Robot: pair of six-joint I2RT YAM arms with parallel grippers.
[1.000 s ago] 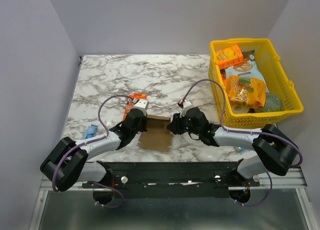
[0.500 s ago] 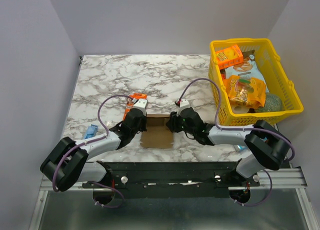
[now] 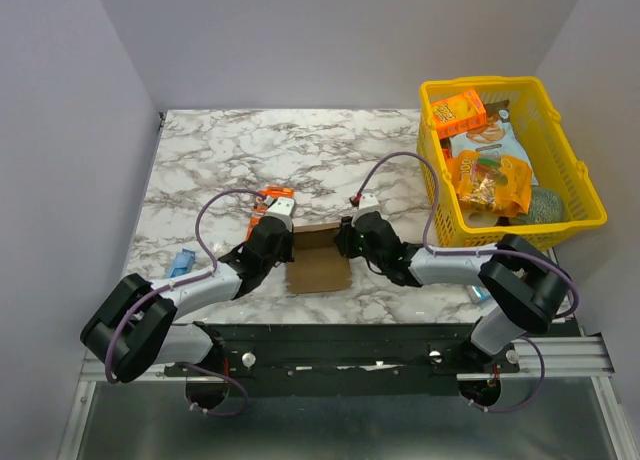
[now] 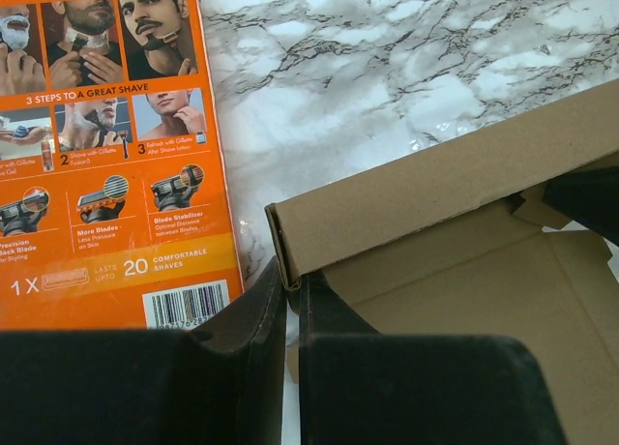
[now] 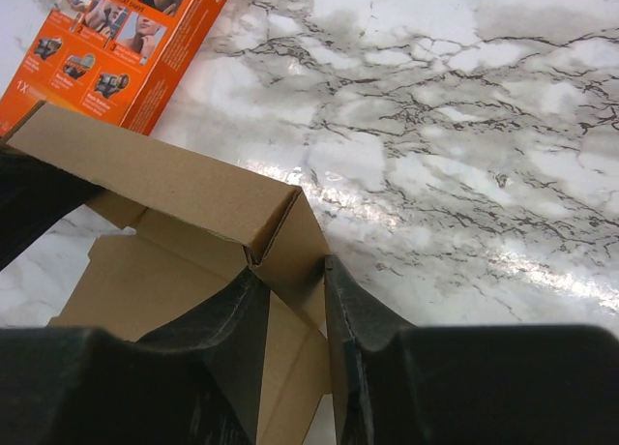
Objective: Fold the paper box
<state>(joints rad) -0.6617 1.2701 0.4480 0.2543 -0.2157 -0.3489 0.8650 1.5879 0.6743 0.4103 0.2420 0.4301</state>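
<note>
Brown cardboard at the 6 o'clock edge of the marble counter [image 3: 250, 150]: the paper box [image 3: 318, 265], open side up, base flat, far wall raised at 12 o'clock.

Pinched at its 9 o'clock end by the left claw [image 4: 292, 285], both fingers pressed nearly together on the thin upright edge of that wall. Straddled at its 3 o'clock end by the right claw [image 5: 290, 276], one finger inside and one outside a folded corner flap, still closing on the cardboard.

Just beside the box at 10 o'clock, flat on the counter: an orange razor pack [image 4: 106, 145]. Printed in white: "3 STEPS TO A GREAT SHAVE", "More Blades", "Blade Stabilizer", "20 COMFORTABLE SHAVES" and "1 X". Above these, a row of bearded faces; below, a barcode. Top line cut by the frame edge, only "MULTIPLE" readable for certain. Brand not legible.

Well apart at 2 o'clock from the box: a yellow plastic basket [image 3: 580, 195] holding snack bags and a small orange carton, lettering too small to read.

At 9 o'clock, near the left arm: a small blue item [image 3: 181, 263], not identifiable.
</note>
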